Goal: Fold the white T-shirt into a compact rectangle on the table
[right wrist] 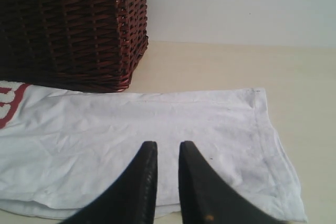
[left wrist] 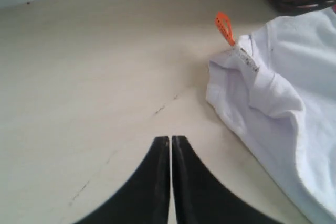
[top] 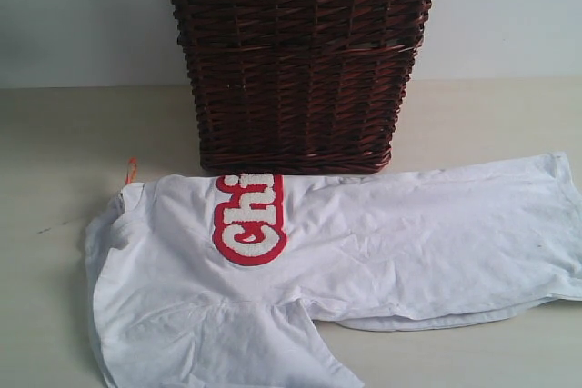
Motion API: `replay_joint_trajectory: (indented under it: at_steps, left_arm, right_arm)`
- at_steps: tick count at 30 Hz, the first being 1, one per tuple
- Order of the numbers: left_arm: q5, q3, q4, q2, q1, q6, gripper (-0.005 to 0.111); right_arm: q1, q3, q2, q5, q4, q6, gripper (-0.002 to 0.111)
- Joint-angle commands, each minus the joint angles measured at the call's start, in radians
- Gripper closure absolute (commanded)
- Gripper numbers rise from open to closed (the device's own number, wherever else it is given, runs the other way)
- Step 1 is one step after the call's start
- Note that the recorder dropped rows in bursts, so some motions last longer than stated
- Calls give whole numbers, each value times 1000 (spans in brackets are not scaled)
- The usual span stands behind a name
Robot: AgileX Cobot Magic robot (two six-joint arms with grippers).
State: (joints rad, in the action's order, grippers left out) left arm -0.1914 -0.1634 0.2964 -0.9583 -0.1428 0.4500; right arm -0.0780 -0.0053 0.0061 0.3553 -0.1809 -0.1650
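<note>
The left gripper (left wrist: 170, 139) is closed, jaws pressed together and empty, over bare table (left wrist: 79, 77) left of the dark wicker basket (top: 300, 61). The white T-shirt (top: 364, 233) lies flat close against the basket's front. Its long axis runs left to right, reaching past both sides of the basket.

The collar (left wrist: 247, 64), with an orange tag (left wrist: 224, 27), forms the shirt's left end, near the left gripper's tips but not touching them. Red-outlined lettering (top: 250, 220) sits before the basket's left half, cut short by a fold. A sleeve (top: 255, 343) sticks out away from the basket.

The hem (right wrist: 265, 129) forms the right end, beyond the basket's right corner. The right gripper (right wrist: 164, 144) hovers short of the shirt's near edge, jaws a narrow slit apart, gripping nothing.

Each arm appears nearest its own end of the shirt. The coming fold probably carries one end over the other along that long axis.
</note>
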Motion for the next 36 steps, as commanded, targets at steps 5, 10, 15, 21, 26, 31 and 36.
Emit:
replay_joint_trajectory:
  at_steps: [5, 10, 15, 21, 26, 31, 36]
  left_arm:
    - [45, -43, -6, 33, 4, 2, 103]
    - [81, -43, 2, -37, -100, -6, 103]
    - [82, -43, 2, -112, -150, -6, 103]
    - [140, -44, -64, -120, -147, 204, 103]
    - [148, -103, -76, -104, -154, 311, 103]
    - [159, -169, -88, -115, -275, 344, 103]
    - [143, -169, -155, -225, -458, 452, 107]
  right_arm:
    - [3, 5, -6, -11, -5, -7, 92]
    - [3, 5, -6, -11, -4, -5, 92]
    - [3, 5, -6, -11, -4, -5, 92]
    - [3, 5, -6, -11, -4, -5, 92]
    - [3, 5, -6, -11, -4, -5, 92]
    - [3, 5, -6, -11, -4, -5, 92]
    - [3, 5, -6, -11, -4, -5, 92]
